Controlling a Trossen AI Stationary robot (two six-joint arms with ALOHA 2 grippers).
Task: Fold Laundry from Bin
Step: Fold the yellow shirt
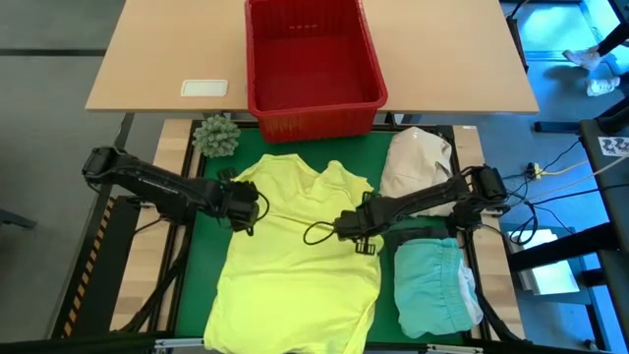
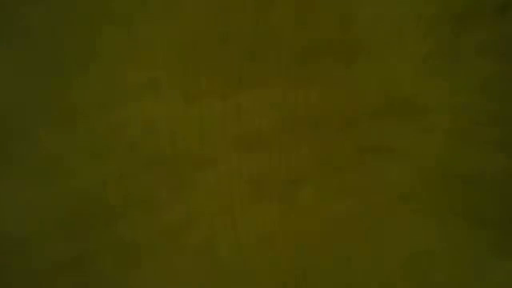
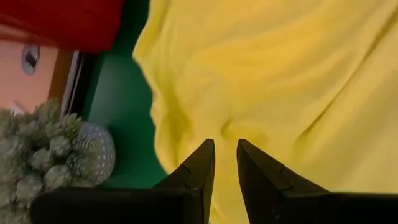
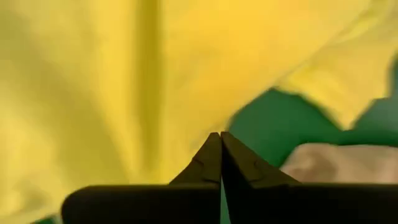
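Note:
A bright yellow shirt [image 1: 300, 265] lies spread on the green mat [image 1: 393, 241], its collar toward the red bin [image 1: 314, 116] at the far edge. My left gripper [image 1: 251, 208] is at the shirt's left side, and its fingers [image 3: 199, 165] stand a narrow gap apart with yellow cloth below them. My right gripper [image 1: 344, 228] is over the shirt's right part, with its fingertips together [image 4: 221, 140] at the cloth's edge. The low view shows only a dark yellowish blur. My left gripper hovers over the shirt near its left edge [image 3: 225, 132] with its two fingers slightly apart. It comes slanting down from the table's left. Creases run across the cloth, and the shirt lies on the mat. My right gripper is shut at the shirt's right edge [image 4: 205, 121], pointing steeply down from above. The fingertips hide the spot, so I cannot tell whether it holds any layer of the cloth. The shirt's body lies on the mat.
A cream-white cloth bundle [image 1: 418, 162] and a folded turquoise garment [image 1: 432, 285] lie on the mat's right side. A green spiky ball [image 1: 216, 136] sits at the far left corner. The wooden table behind holds the bin and a small white object [image 1: 204, 88].

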